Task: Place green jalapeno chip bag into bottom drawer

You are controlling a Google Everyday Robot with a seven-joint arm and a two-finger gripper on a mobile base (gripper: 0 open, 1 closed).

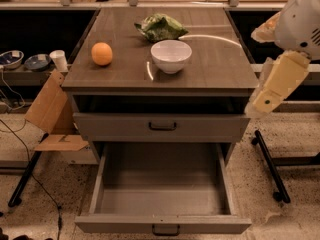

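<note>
The green jalapeno chip bag (161, 27) lies crinkled at the back of the cabinet top, just behind the white bowl (171, 55). The bottom drawer (162, 225) is pulled fully open and holds nothing; its dark handle shows on the front. My right gripper shows, open. The cream gripper and the white arm housing (302, 19) hang at the right of the cabinet, level with the top's edge and apart from the bag.
An orange fruit (101, 53) sits on the left of the cabinet top (220, 69). The shallower upper drawer (162, 126) is slightly open. A cardboard flap (47, 109) leans at the left. A black wheeled stand leg (270, 166) is at the right.
</note>
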